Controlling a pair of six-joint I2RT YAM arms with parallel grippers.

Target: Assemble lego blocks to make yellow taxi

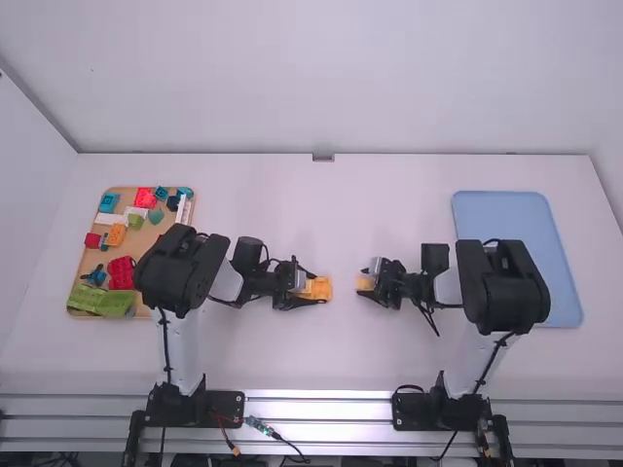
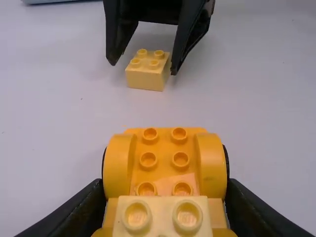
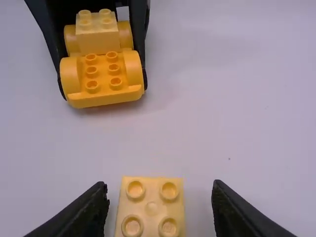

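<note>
Pale yellow plastic for the block (image 3: 152, 206), between the right jaws (image 3: 160, 187) and apparently resting on the counter (image 1: 321, 365). Right jaws wide, with a gap on both sides; left jaws (image 1: 313, 288) gripping the car (image 3: 101, 74) by its flanks. Nearer arm to the block, clearly the right. Beyond the car's free end from the left jaws, roughly along the car's long axis. Square on top, so no long side to favour; likely next, a squeeze across the smooth faces. Four round studs there; on the car, rounded orange-yellow fenders, and a paler brick (image 2: 161, 217) toward the end farther from the right jaws.
</note>
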